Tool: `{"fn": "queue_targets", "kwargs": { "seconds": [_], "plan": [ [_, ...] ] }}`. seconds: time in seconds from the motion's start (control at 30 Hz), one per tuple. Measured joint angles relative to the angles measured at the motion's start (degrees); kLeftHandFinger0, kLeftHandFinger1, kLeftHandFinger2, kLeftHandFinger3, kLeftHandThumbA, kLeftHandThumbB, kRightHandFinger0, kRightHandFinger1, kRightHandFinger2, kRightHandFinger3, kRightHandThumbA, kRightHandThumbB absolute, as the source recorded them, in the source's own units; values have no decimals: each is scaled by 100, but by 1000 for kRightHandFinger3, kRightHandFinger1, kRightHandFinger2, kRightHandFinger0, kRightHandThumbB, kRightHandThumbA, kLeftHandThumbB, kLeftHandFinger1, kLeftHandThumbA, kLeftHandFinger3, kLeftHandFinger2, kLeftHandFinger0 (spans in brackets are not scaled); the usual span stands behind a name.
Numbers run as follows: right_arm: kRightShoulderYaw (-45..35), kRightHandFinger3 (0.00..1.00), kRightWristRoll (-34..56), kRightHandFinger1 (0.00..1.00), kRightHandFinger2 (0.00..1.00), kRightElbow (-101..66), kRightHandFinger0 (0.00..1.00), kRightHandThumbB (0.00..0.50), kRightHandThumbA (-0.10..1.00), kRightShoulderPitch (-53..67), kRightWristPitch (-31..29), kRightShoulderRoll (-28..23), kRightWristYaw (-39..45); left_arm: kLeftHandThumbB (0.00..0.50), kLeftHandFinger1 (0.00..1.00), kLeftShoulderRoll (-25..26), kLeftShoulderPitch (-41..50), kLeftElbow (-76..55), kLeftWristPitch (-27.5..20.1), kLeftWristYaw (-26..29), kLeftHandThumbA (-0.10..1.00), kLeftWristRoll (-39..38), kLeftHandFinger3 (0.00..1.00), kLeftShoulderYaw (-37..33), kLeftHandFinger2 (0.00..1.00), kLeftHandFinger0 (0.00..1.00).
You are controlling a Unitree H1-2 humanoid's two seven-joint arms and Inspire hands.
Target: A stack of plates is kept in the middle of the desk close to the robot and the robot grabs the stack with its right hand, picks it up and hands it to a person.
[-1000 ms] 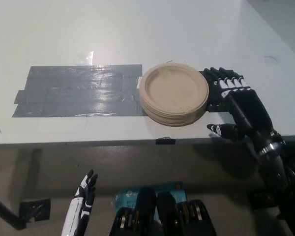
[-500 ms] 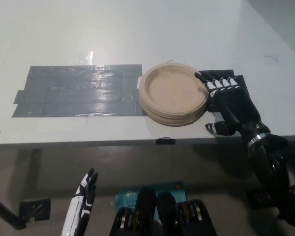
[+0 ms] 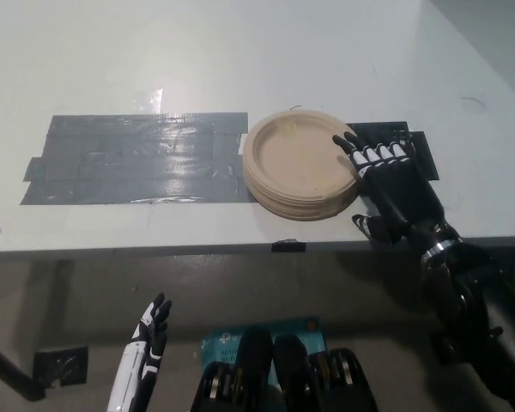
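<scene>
A stack of tan paper plates point(image 3: 302, 163) sits on the white desk point(image 3: 240, 60) near its front edge, at the right end of a patch of dark tape. My black right hand point(image 3: 389, 182) is at the stack's right side, open, with its fingertips point(image 3: 342, 140) reaching over the top plate's right rim and its thumb low beside the stack near the desk edge. It holds nothing. My white left hand point(image 3: 146, 343) hangs below the desk at the lower left, fingers apart and empty.
A wide patch of dark grey tape point(image 3: 133, 159) covers the desk left of the plates, and a smaller black patch point(image 3: 412, 146) lies under my right hand. The desk's front edge point(image 3: 197, 249) runs just below the stack.
My right hand has slid left toward the stack; its fingertips now lie over the plates' right rim. The plates and the left hand have not moved.
</scene>
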Motion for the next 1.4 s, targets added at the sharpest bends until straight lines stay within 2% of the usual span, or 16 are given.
{"fn": "queue_targets", "kwargs": {
  "seconds": [0.23, 0.4, 0.93, 1.27, 1.3, 1.33, 1.37, 1.4],
  "plan": [
    [69, 1000, -52, 1000, 1000, 56, 1000, 444, 1000, 0, -38, 69, -161, 261, 1000, 2, 0, 1, 0, 0, 1000, 3, 1000, -1, 1000, 1000],
    [140, 1000, -106, 1000, 1000, 89, 1000, 443, 1000, 0, -64, 76, -276, 271, 1000, 5, -3, 11, -1, 0, 1000, 3, 1000, 0, 1000, 1000],
    [351, 1000, -157, 1000, 1000, 432, 1000, 464, 1000, -160, -166, 102, -365, 276, 1000, 10, -6, 39, -1, -2, 1000, 1, 1000, 0, 1000, 1000],
    [663, 1000, -266, 1000, 1000, 1306, 1000, 479, 1000, -593, -292, 294, -642, 286, 1000, 22, -46, 38, 0, -2, 1000, 1, 1000, 0, 1000, 1000],
    [701, 1000, -281, 1000, 1000, 1410, 1000, 494, 935, -637, -300, 313, -670, 288, 1000, 24, -53, 38, 0, -2, 1000, 1, 1000, -1, 1000, 1000],
    [737, 1000, -293, 1000, 1000, 1505, 1000, 495, 764, -677, -309, 328, -695, 289, 1000, 25, -54, 38, 1, -2, 1000, 1, 1000, 0, 1000, 1000],
    [801, 1000, -321, 1000, 1000, 1679, 1000, 499, 497, -777, -340, 368, -745, 289, 1000, 33, -56, 37, 2, -2, 1000, 1, 1000, 0, 1000, 1000],
    [847, 853, -346, 554, 722, 1858, 484, 423, 127, -863, -378, 401, -804, 288, 1000, 37, -60, 37, 4, -2, 1000, 1, 1000, -1, 1000, 1000]
  ]
}}
